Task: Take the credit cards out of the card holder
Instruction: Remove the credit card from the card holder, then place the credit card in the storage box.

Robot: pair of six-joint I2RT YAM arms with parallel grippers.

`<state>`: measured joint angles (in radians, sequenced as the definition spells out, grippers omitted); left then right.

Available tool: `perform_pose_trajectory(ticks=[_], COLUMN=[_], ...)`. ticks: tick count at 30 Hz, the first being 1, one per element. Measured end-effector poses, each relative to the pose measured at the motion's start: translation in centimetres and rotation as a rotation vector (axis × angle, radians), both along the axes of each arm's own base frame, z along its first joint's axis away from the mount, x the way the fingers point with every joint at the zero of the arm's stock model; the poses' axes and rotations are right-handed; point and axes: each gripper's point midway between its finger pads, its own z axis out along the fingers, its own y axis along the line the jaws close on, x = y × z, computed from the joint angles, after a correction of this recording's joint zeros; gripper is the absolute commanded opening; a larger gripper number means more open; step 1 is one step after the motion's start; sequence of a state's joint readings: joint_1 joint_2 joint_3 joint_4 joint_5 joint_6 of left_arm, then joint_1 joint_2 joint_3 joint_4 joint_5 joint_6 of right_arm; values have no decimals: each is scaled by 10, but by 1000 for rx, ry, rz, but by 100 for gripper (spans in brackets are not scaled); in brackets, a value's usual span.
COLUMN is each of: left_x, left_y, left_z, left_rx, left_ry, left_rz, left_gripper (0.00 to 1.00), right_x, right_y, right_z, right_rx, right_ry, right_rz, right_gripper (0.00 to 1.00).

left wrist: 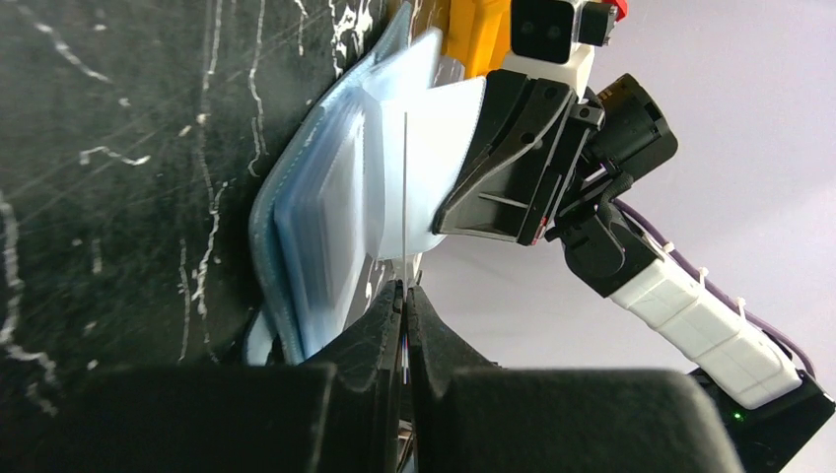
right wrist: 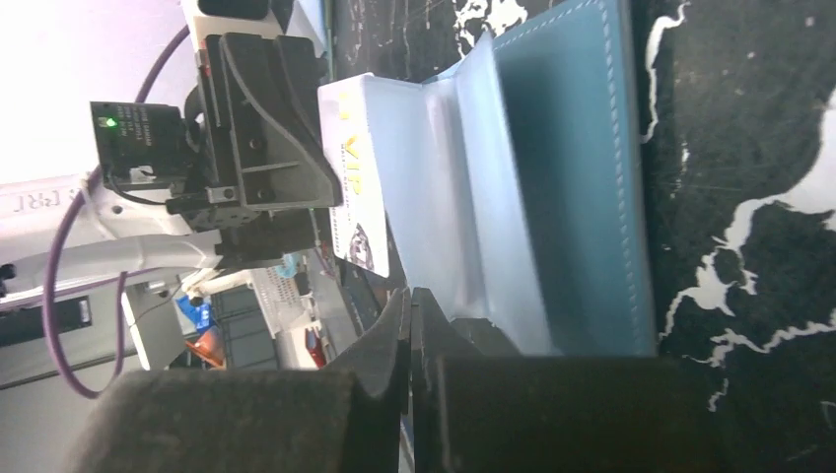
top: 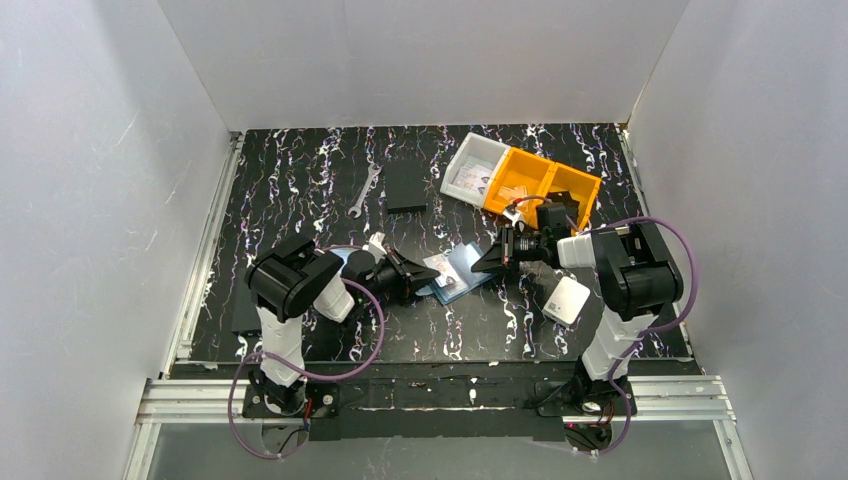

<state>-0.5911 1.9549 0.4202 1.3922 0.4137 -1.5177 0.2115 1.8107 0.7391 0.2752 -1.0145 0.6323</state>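
left claw is pinched together on the near edge of a card. the card runs edge-on straight out from its tips. whether its far end is inside a pocket i cannot tell. the holder lies open on the table, blue cover down, just past the left claw and between both claws. right claw is clamped on a pale pocket leaf at the holder's opposite side. farther back lie a wrench and orange bins.
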Motion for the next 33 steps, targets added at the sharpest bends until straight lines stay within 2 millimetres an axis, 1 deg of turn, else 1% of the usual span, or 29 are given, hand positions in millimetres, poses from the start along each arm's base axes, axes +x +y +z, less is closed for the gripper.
perform_pose_trajectory(ticks=[4, 7, 9, 11, 13, 16, 18, 21, 25, 27, 29, 33], left_x=[-4, -10, -13, -16, -17, -17, -18, -22, -29, -33, -36, -47], left_y=[9, 15, 18, 19, 19, 18, 18, 19, 20, 20, 21, 22], left_z=[-5, -9, -8, -4, 6, 26, 37, 48, 60, 65, 71, 84], left_rx=[14, 30, 35, 34, 25, 5, -3, 0, 8, 12, 20, 56], left_ry=[-1, 1, -7, -24, -54, -117, -157, -201, -253, -283, -313, -399], left_rz=[-2, -6, -11, -18, -26, -34, -40, -56, -86, -105, -120, -165], left_gripper=[0, 0, 0, 0, 0, 0, 0, 0, 0, 0, 0, 0], right_x=[0, 2, 1, 1, 1, 6, 9, 15, 21, 22, 20, 8], right_y=[-4, -9, -13, -18, -22, -29, -33, -38, -45, -47, -45, -31], right_z=[-8, -16, -21, -25, -25, -21, -15, -1, 22, 34, 46, 74], right_rx=[-48, -104, -151, -198, -235, -288, -319, -357, -402, -407, -384, -269], right_ry=[-16, -45, -63, -83, -105, -164, -213, -301, -446, -513, -570, -651], right_rz=[9, 8, 7, 9, 12, 16, 17, 17, 23, 42, 78, 193], right_gripper=[5, 15, 20, 25, 25, 27, 30, 37, 55, 61, 66, 77])
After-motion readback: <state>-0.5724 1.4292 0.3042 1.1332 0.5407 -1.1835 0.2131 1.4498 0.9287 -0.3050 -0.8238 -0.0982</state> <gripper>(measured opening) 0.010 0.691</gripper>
